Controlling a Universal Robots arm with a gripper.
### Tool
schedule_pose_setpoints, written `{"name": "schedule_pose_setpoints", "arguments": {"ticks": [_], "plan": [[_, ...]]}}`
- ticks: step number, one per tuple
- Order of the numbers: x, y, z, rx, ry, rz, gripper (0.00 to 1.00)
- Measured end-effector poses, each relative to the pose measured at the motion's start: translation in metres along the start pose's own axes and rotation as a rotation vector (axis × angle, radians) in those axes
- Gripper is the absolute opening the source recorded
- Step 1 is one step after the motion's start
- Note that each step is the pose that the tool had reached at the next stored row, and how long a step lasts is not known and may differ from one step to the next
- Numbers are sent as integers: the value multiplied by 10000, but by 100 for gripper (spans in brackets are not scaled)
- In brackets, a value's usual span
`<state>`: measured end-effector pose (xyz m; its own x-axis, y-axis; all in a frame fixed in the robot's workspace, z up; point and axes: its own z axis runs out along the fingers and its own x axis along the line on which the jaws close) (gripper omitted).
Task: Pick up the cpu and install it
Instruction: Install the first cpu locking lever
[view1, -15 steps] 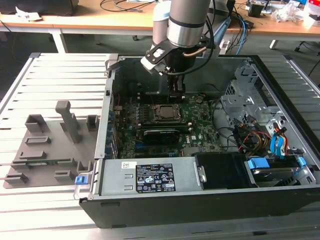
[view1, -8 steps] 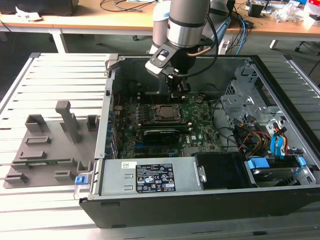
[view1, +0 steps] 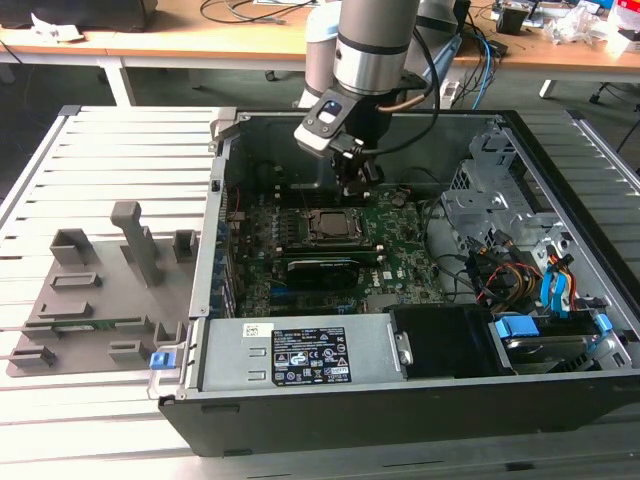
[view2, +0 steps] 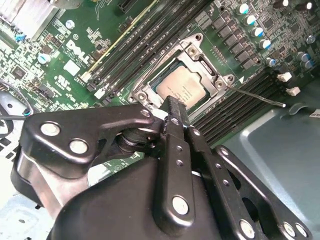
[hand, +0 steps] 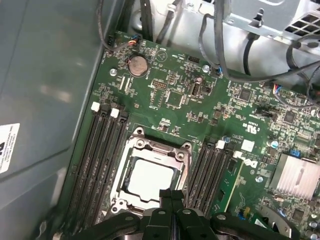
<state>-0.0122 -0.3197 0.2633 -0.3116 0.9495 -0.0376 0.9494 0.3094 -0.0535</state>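
Note:
The cpu (view1: 330, 225) is a silvery square chip lying flat inside the socket frame (view2: 200, 50) on the green motherboard of the open computer case. It appears in both wrist views (view2: 186, 87) (hand: 150, 178). My gripper (view1: 358, 185) hangs just above the motherboard, beside the socket's far edge in the exterior view. Its black fingers (view2: 172, 107) are pressed together with nothing between them, and their tips (hand: 172, 196) hover over the edge of the chip. A thin metal latch lever (view2: 260, 97) sticks out from the socket.
A grey fixture plate (view1: 100, 290) with blocks and posts lies on the exterior view's left. The power supply (view1: 300, 355) runs along the case's near side. A drive cage and cables (view1: 500, 200) crowd the exterior view's right. Memory slots (hand: 102, 160) flank the socket, and a finned heatsink (hand: 297, 180) sits nearby.

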Motion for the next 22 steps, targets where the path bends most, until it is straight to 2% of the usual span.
{"name": "schedule_pose_setpoints", "arguments": {"ticks": [7, 22], "plan": [[3, 3, 2, -52, -73, -1374, 11], [3, 3, 1, -106, -148, -2784, 11]]}}
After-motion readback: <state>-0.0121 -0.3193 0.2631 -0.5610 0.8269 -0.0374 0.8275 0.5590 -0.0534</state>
